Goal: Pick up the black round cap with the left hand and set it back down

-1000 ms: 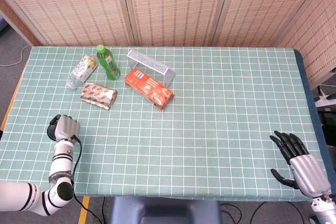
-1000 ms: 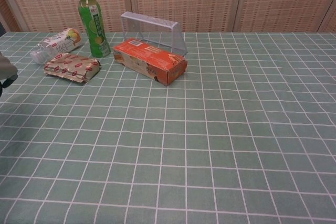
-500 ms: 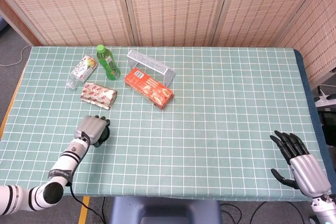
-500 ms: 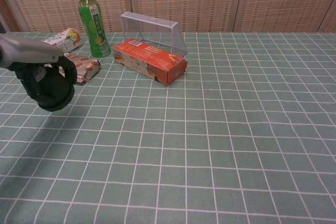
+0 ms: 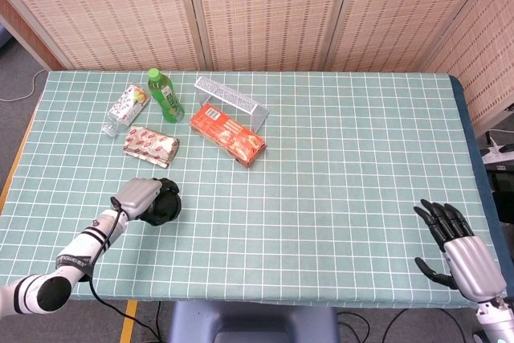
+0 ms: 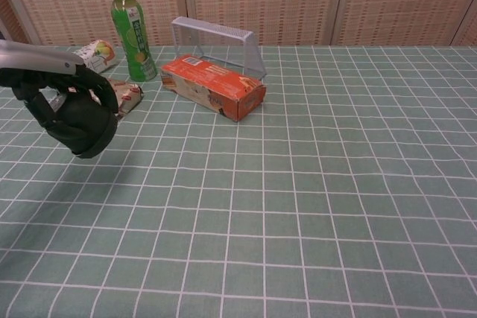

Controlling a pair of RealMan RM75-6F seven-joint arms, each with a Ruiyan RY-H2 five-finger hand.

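Note:
My left hand [image 5: 138, 198] grips the black round cap [image 5: 165, 205] over the left part of the green checked table [image 5: 337, 174]. In the chest view the cap [image 6: 83, 123] hangs tilted above the cloth, its shadow below it, with the left hand [image 6: 45, 83] wrapped over its top. My right hand [image 5: 462, 248] lies at the table's near right corner, fingers spread and holding nothing; the chest view does not show it.
Behind the cap lie a red-patterned snack pack [image 5: 151, 147], a green bottle [image 5: 165, 95] standing upright, a lying clear bottle [image 5: 126, 108], an orange carton [image 5: 228, 134] and a wire mesh rack [image 5: 231, 100]. Bamboo screens [image 5: 265, 6] close the back.
The left hand has carried the cap from the table's left edge to the right and slightly toward the table's middle. The right hand has not moved.

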